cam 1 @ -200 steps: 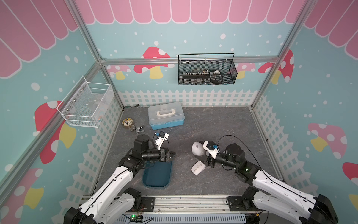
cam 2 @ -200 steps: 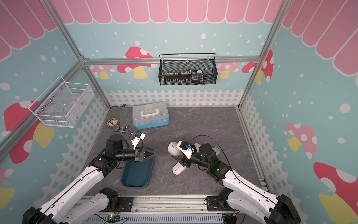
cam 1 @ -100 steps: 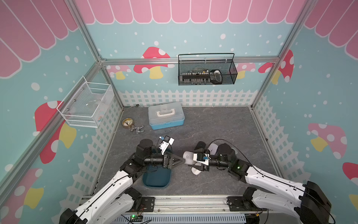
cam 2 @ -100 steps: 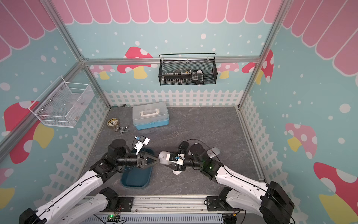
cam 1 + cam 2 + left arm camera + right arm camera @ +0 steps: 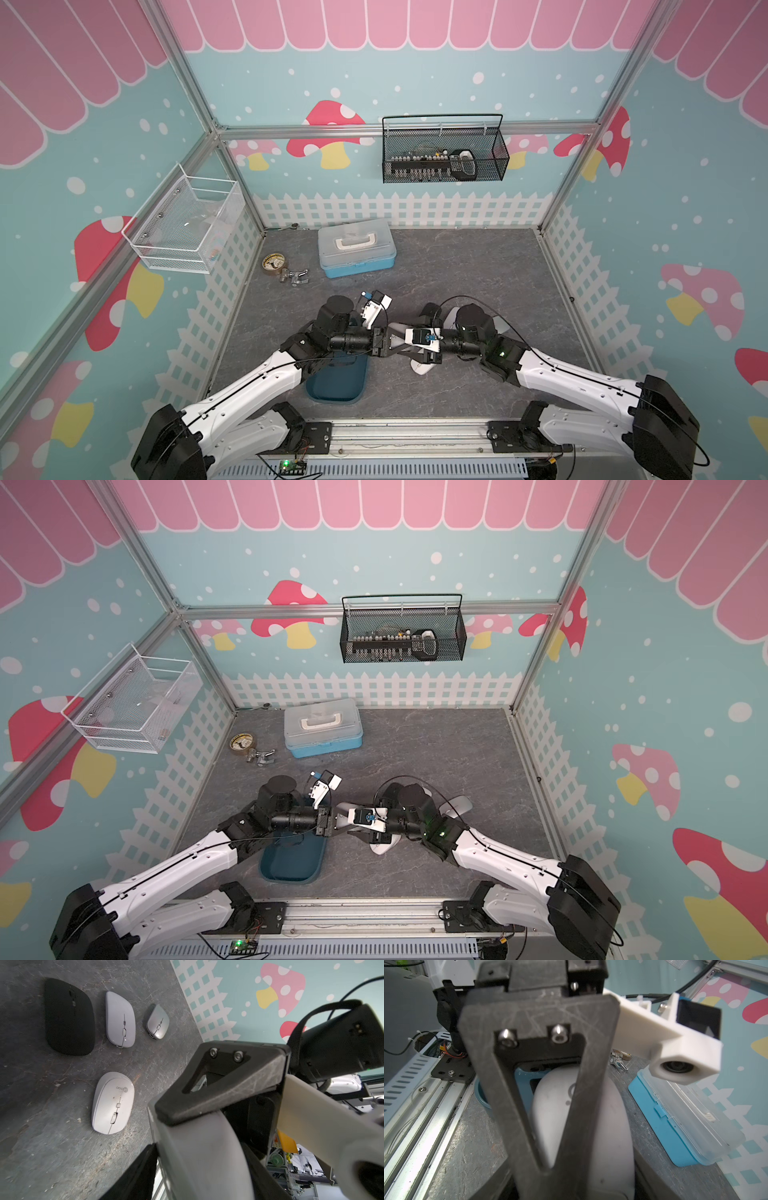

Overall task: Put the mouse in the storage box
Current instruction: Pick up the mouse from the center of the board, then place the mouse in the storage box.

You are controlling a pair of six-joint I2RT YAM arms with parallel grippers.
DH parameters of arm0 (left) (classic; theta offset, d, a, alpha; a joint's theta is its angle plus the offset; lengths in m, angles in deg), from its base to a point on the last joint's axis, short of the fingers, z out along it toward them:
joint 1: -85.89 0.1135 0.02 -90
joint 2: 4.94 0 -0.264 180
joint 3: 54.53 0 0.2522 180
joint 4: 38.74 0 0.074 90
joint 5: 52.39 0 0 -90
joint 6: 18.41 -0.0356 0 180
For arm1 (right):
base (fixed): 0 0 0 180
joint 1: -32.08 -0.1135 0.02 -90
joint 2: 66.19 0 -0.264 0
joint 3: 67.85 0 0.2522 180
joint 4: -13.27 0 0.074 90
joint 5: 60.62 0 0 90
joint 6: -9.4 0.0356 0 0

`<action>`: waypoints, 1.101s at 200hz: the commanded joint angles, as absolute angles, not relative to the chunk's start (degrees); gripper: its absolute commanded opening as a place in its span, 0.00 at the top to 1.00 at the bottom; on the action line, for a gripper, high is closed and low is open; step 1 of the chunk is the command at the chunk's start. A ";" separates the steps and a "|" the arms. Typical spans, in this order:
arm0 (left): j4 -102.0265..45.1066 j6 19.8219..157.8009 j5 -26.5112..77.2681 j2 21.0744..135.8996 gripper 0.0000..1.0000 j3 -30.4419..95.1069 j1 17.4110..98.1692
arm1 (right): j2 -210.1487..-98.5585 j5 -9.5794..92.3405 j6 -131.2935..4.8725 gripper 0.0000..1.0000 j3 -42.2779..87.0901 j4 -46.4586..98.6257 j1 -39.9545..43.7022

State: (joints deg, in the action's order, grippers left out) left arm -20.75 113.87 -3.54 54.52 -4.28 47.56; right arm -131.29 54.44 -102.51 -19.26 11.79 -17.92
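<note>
A white wire basket (image 5: pixel 183 228) hangs on the left wall above a tape roll (image 5: pixel 275 263) and a metal clamp (image 5: pixel 296 277) on the grey table (image 5: pixel 478 270). Right of them, at the far side, sits a light-blue case (image 5: pixel 357 253), with a black mesh basket (image 5: pixel 444 156) on the far wall behind it. Near the front, left of centre, the dark teal storage box (image 5: pixel 336 388) lies partly under the left arm. Just right of its far end, the two arms meet tip to tip above the table around a rounded pale mouse (image 5: pixel 398 331), which is in the air and not in the box. A finger of the left gripper (image 5: pixel 397 347) lies across the mouse's back in the right wrist view, but whether that claw has clenched cannot be told. The right gripper (image 5: pixel 347 828) is grasping the mouse. Farther right on the table lie a white mouse (image 5: pixel 113 1103), a black mouse (image 5: pixel 68 1016), a long grey mouse (image 5: pixel 120 1019) and a small silver mouse (image 5: pixel 158 1022).
</note>
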 commanded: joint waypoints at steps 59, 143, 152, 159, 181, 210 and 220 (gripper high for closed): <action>-23.92 115.61 0.98 54.96 0.77 -3.51 46.60 | -133.44 54.03 -101.03 0.41 -17.44 11.36 -19.03; -16.87 122.13 3.25 36.46 0.93 -16.53 69.48 | -125.93 29.55 -86.21 0.01 -26.34 3.53 -18.77; -14.57 122.25 3.37 35.32 0.93 -17.92 72.68 | -125.30 28.62 -84.76 0.01 -26.99 3.68 -18.73; -13.69 122.51 3.49 34.83 0.93 -18.92 74.39 | -124.72 27.98 -83.98 0.01 -27.65 3.61 -18.71; -12.72 122.49 6.41 34.83 0.93 -20.42 75.61 | -122.35 25.79 -82.53 0.01 -30.52 1.51 -18.71; -12.58 121.75 11.11 37.31 0.93 -21.12 75.69 | -121.38 23.08 -82.50 0.01 -30.93 1.19 -18.66; -13.24 121.45 10.97 39.41 0.93 -21.33 75.69 | -121.47 22.91 -82.33 0.01 -30.64 1.58 -18.72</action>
State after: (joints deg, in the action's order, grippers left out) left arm -12.90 121.98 7.76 36.62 -21.07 75.32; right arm -122.07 26.18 -84.32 -30.82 3.40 -18.88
